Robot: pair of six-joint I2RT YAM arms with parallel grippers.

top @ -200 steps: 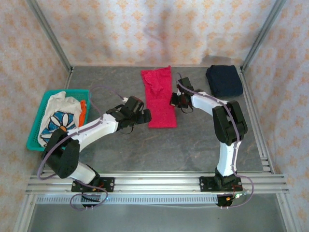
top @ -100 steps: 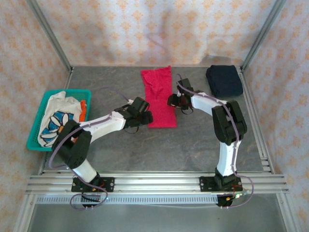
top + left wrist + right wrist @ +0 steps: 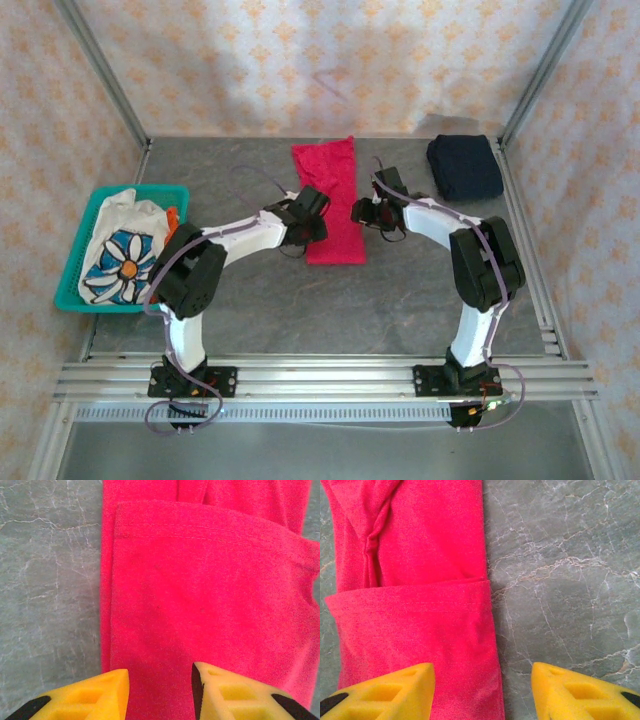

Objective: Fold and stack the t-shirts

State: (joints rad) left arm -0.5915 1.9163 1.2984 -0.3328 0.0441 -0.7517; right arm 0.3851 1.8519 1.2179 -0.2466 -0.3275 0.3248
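Observation:
The bright red t-shirt (image 3: 331,200) lies as a long folded strip on the table's middle. My left gripper (image 3: 312,222) hovers over its left side, open, yellow fingers (image 3: 90,697) straddling the red cloth (image 3: 200,595). My right gripper (image 3: 362,213) is at the strip's right edge, open, one finger (image 3: 385,695) over the red shirt (image 3: 415,605), the other over bare table. The dark navy folded shirt (image 3: 464,166) sits at the back right. The white flower-print shirt (image 3: 122,250) lies in the teal basket (image 3: 75,270).
Metal frame posts (image 3: 100,70) and patterned curtains enclose the grey table (image 3: 350,310). An orange cloth (image 3: 173,228) shows at the basket's right side. The aluminium rail (image 3: 320,380) runs along the near edge.
My left gripper has swung right and forward from beside the red shirt's near corner onto its left side. My right gripper shifted slightly along the shirt's right edge.

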